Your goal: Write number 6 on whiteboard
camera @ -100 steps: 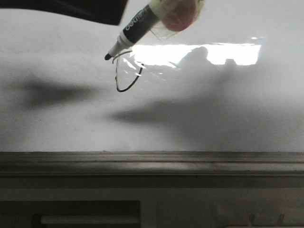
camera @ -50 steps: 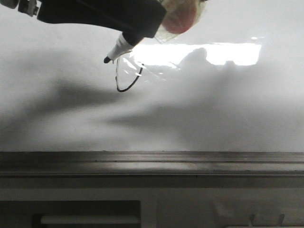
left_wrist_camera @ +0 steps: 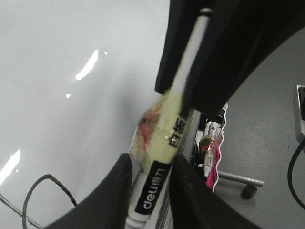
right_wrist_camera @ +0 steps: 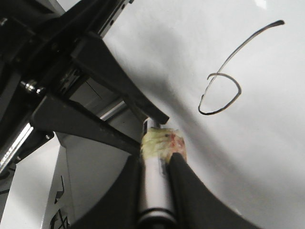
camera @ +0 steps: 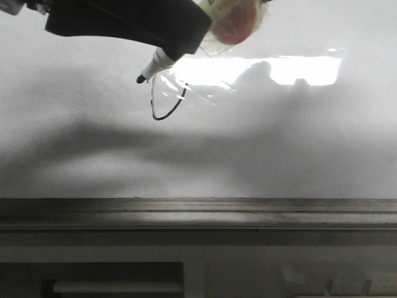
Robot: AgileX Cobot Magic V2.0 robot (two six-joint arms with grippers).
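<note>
Item one, your left pincer (left_wrist_camera: 151,177): in the left wrist view its two black fingers (left_wrist_camera: 119,191) stood closed against either side of the marker pen (left_wrist_camera: 153,193), pressing the black labelled part of the barrel with no gap showing. In the front view the same pincer (camera: 130,25) appeared as a dark mass across the top, covering most of the barrel, so you could not read its opening from there. Item two, your right pincer (right_wrist_camera: 155,167): its fingers (right_wrist_camera: 183,191) were closed on the grey rear end of the same pen, just behind a wrap of yellowish tape (right_wrist_camera: 162,145) stained red. Both pincers therefore gripped one pen, the left nearer the tip, the right at the back. Item three, the pen tip (camera: 141,78): black, pointing down and to the left, just beside the upper end of the drawn line; whether it touched the surface could not be told. Item four, the number 6 (camera: 164,102): a thin black stroke on the whiteboard (camera: 279,149), in its upper left part, a slanted curve ending in a narrow loop, lying at the left end of the bright glare (camera: 273,69). The right wrist view showed the same stroke (right_wrist_camera: 221,90) complete. Item five, the grey ledge (camera: 198,214): along the board's near edge, well apart from the stroke.
</note>
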